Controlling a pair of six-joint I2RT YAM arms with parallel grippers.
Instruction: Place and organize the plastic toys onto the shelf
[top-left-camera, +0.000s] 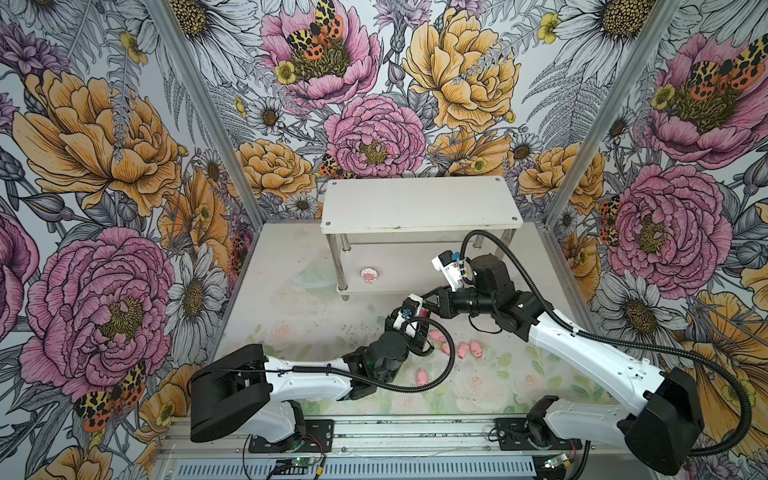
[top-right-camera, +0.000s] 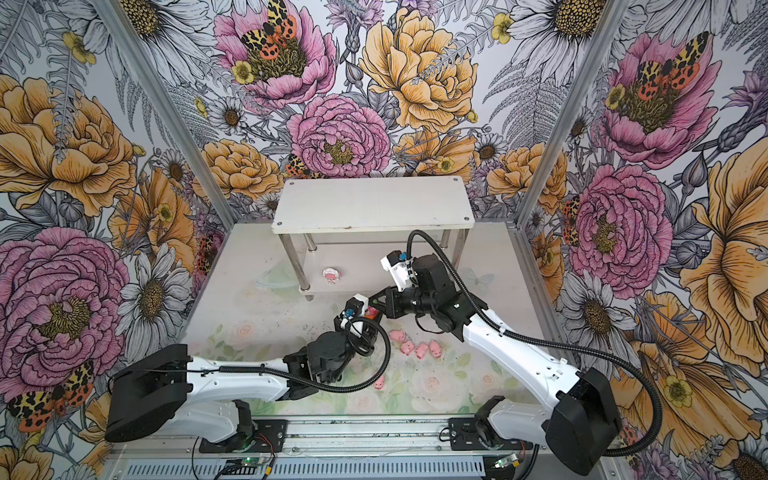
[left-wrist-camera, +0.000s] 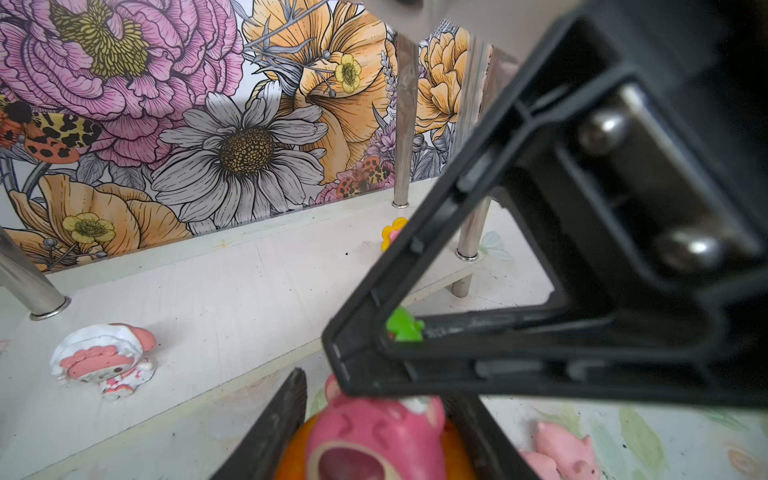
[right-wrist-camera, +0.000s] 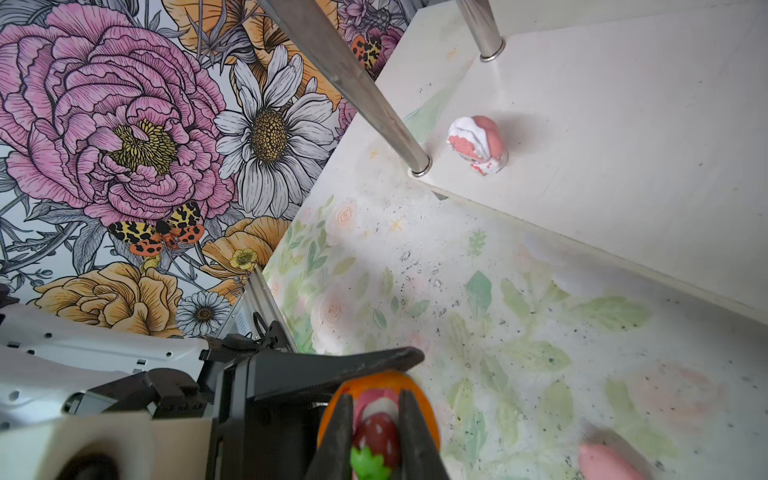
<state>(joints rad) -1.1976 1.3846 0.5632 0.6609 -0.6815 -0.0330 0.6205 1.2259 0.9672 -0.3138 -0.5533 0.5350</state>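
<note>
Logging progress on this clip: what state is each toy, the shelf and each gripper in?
shelf: upright, top tier bare
orange-rimmed toy: gripped by both grippers
left gripper: shut on it
right gripper: shut on its strawberry part
white-rimmed toy: upright on lower tier
yellow-rimmed toy: same tier, mostly hidden
pink pigs: five, loose on table

The top board of the shelf (top-left-camera: 419, 203) lies bare, open from above. Entry to its lower tier runs between metal legs, where a white-rimmed toy (top-left-camera: 369, 275) stands beside one front leg (top-left-camera: 338, 262). The left gripper (left-wrist-camera: 374, 409) and right gripper (right-wrist-camera: 376, 415), both clamped on an orange-rimmed toy (left-wrist-camera: 374, 440), block the middle front; pigs (top-left-camera: 467, 348) litter the desk (top-left-camera: 316, 328) just in front of them.
</note>
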